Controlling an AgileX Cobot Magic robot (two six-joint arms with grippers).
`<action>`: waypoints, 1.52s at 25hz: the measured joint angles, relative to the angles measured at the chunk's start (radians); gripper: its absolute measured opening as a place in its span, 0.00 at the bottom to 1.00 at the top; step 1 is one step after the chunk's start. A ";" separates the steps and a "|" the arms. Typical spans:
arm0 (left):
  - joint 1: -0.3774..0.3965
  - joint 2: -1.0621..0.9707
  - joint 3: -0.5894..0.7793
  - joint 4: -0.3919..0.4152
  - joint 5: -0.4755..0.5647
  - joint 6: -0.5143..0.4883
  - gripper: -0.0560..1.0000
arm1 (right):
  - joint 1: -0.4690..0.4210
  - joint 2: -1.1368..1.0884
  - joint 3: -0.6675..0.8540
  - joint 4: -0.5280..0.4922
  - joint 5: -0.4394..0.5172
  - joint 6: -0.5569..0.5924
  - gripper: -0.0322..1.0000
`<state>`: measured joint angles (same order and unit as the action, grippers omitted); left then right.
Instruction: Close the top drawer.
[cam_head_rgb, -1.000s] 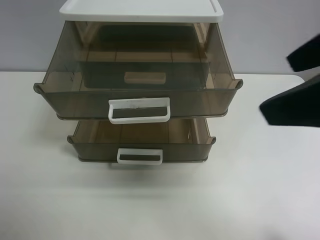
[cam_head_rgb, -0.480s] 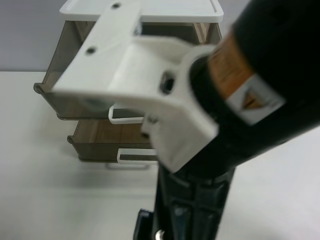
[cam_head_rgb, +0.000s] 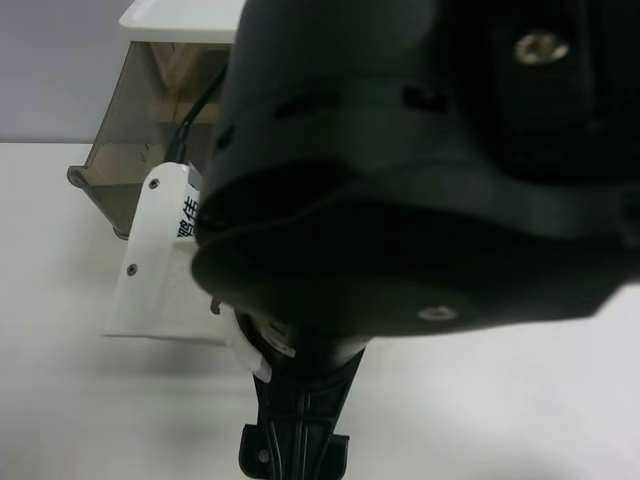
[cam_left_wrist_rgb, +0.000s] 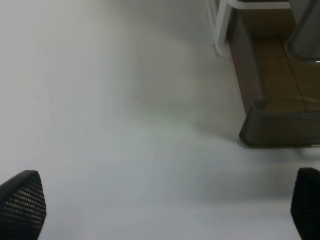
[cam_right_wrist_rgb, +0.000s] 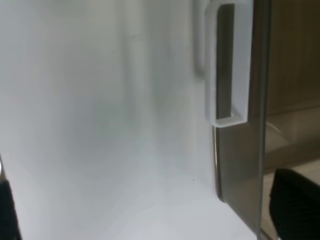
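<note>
Top drawer smoky-brown, translucent; arm black; bracket white; table white.

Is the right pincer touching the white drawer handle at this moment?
Apart. The right wrist view shows the white handle well clear of the right pincer: bare drawer front lies between the handle and the nearer fingertip.

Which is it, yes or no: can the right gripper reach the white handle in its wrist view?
Probably yes: the right gripper is open, with only bare table between it and the white handle. Which drawer it belongs to is unclear.
</note>
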<state>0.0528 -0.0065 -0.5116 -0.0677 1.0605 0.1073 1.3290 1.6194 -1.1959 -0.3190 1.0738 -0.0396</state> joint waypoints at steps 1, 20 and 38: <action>0.000 0.000 0.000 0.000 0.000 0.000 0.99 | -0.015 0.000 0.000 0.000 -0.005 0.000 0.99; 0.000 0.000 0.000 0.000 0.000 0.000 0.99 | -0.132 0.014 0.000 0.013 -0.174 0.001 0.99; 0.000 0.000 0.000 0.001 0.000 0.000 0.99 | -0.313 0.203 -0.362 0.040 -0.152 -0.132 0.99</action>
<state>0.0528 -0.0065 -0.5116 -0.0668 1.0605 0.1073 1.0156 1.8226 -1.5575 -0.2787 0.9216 -0.1720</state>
